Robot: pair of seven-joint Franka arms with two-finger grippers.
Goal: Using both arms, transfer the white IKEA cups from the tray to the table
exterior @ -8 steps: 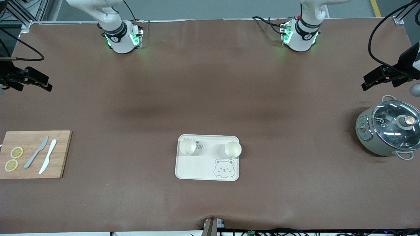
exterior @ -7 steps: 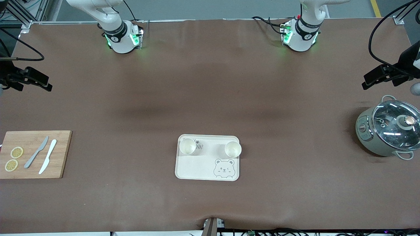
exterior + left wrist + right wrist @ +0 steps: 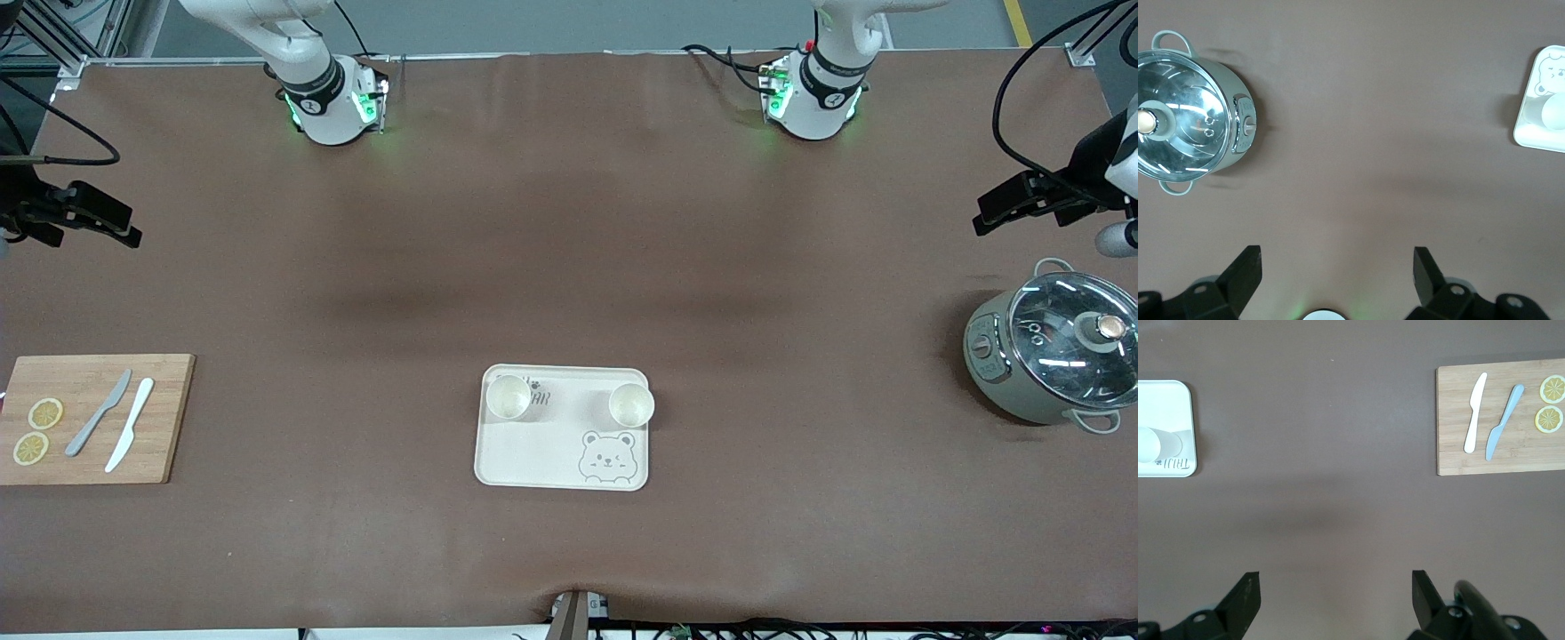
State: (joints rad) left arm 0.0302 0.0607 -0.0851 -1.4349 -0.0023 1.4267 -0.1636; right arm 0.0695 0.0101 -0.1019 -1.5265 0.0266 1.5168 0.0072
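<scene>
Two white IKEA cups stand upright on the cream bear-printed tray (image 3: 533, 458), along its edge farther from the front camera. One cup (image 3: 508, 396) is at the corner toward the right arm's end, the other cup (image 3: 631, 404) toward the left arm's end. My left gripper (image 3: 991, 213) hangs open over bare table beside the pot, with nothing between its fingers (image 3: 1248, 267). My right gripper (image 3: 124, 227) hangs open over bare table at the right arm's end, also holding nothing. The left wrist view catches one cup (image 3: 1553, 112) at its edge, and the right wrist view shows the other cup (image 3: 1148, 445).
A lidded grey-green pot (image 3: 1053, 356) stands at the left arm's end. A wooden cutting board (image 3: 89, 418) with two knives and two lemon slices lies at the right arm's end. Brown table mat surrounds the tray.
My left gripper has shifted slightly away from the pot, toward the arms' bases. The right gripper, tray and cups are as before.
</scene>
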